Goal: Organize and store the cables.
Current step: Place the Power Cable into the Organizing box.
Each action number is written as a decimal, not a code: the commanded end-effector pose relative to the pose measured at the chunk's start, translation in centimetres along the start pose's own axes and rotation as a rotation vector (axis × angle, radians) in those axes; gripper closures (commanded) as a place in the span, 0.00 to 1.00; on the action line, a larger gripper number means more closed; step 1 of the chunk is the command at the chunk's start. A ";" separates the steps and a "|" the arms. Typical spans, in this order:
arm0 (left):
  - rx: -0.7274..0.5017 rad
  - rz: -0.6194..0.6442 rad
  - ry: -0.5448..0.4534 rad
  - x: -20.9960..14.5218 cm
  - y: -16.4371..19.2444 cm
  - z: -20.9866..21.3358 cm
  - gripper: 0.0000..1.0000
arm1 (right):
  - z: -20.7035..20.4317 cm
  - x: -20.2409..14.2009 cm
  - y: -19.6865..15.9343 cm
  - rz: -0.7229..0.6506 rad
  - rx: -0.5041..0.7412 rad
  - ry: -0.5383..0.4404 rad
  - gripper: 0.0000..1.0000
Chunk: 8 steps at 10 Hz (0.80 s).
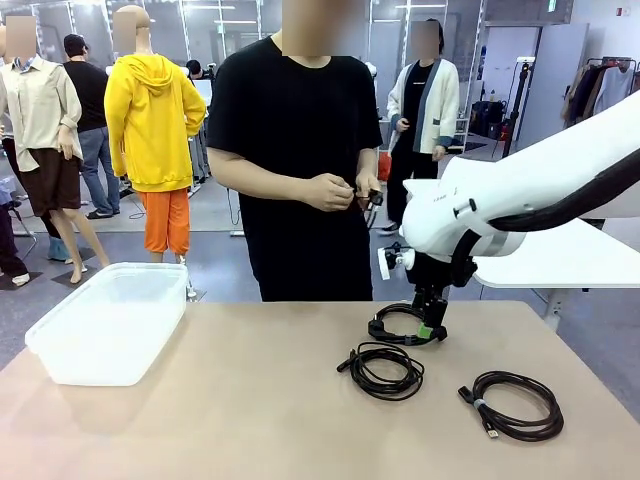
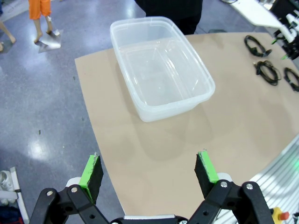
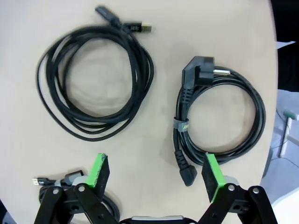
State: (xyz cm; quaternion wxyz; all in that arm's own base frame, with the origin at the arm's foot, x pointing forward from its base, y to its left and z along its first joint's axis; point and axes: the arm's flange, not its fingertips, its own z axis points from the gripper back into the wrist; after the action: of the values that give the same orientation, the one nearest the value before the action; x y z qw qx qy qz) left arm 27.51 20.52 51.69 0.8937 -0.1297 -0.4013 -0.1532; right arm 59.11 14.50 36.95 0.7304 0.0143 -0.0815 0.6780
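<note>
Three coiled black cables lie on the right half of the tan table. My right gripper hangs open just over the far one, a thick cord with a mains plug. A thinner coil lies nearer me, and a third coil with a grey tie is at the front right. In the right wrist view my open gripper holds nothing and the plug cord's lower connector lies between its fingers. My left gripper is open and empty, high over the table's left edge.
A clear plastic bin stands empty on the table's left side. A person in a black shirt stands at the far edge, both hands at a small dark item. The table's far edge is close to the plug cord.
</note>
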 end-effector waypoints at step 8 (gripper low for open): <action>0.002 -0.004 0.002 0.0 0.0 0.0 0.00 | -6.2 0.6 -5.4 0.081 0.054 0.107 0.00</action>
State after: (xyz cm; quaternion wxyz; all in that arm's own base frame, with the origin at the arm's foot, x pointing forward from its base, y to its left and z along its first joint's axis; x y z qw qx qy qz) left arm 27.51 20.52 51.69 0.8937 -0.1297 -0.4013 -0.1532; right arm 64.22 14.75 31.27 0.6997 -0.0101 -0.0381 0.7134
